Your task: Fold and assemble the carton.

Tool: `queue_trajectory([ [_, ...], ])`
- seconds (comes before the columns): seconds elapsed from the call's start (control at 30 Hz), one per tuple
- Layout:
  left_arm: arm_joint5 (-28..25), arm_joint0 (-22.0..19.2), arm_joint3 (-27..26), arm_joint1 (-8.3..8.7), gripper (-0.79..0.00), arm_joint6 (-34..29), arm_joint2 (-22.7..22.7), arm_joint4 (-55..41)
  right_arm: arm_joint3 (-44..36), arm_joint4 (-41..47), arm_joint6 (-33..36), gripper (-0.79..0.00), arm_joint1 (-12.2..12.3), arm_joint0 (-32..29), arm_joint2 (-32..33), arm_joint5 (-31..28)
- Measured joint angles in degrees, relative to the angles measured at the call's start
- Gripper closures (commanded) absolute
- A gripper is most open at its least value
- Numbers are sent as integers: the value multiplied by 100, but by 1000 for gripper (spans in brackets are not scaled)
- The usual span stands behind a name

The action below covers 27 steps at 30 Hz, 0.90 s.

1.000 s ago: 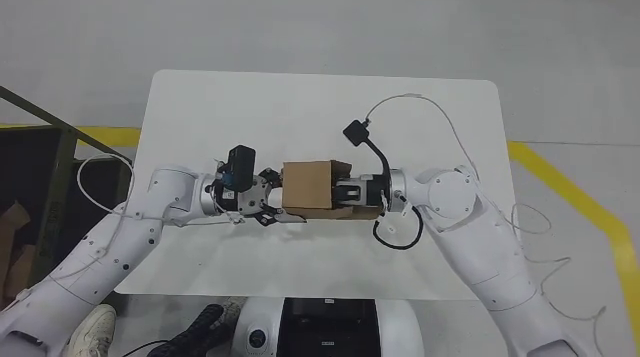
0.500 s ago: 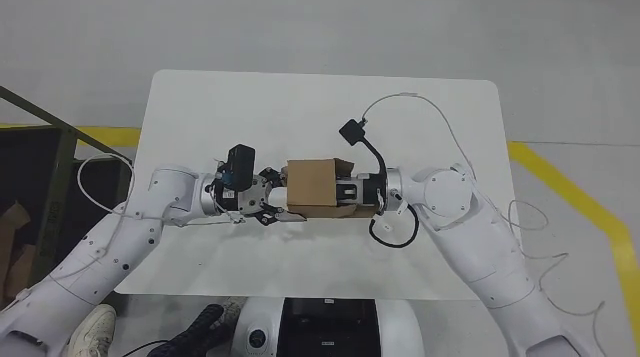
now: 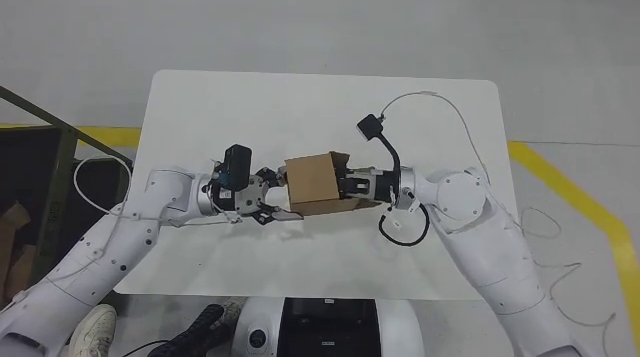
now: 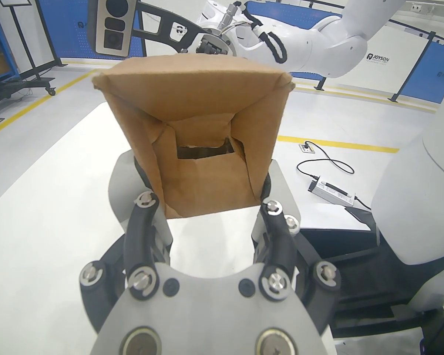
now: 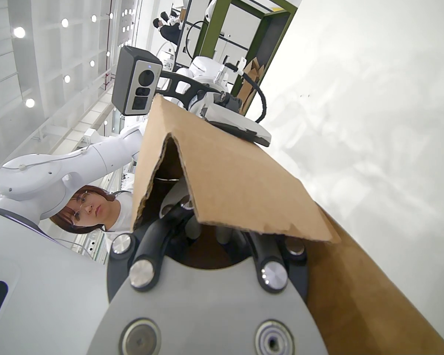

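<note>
Carton sits between left gripper and right gripper.

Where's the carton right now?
In the top view the carton sits toward the middle of the white table, directly between the left gripper and the right gripper, which meet it from opposite ends.

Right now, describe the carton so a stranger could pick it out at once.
Find the white table. Near its middle, between the left gripper and the right gripper, is the carton. It is the one brown cardboard thing there, a box with partly folded flaps.
</note>
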Motion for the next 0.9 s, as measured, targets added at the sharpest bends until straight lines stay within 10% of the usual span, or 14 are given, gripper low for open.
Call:
queue_trajectory([
  [0.07,0,2,-19,10,-379,-18,7,-1,32,70,-43,0,-9,-5,-55,-35],
  [0.23,1,-11,-90,36,-779,-54,12,-51,202,239,-209,0,-46,16,-224,-164],
  [0.9,0,-32,-453,104,-785,-124,-275,-554,651,1552,-115,0,-108,-87,-373,-1140],
])
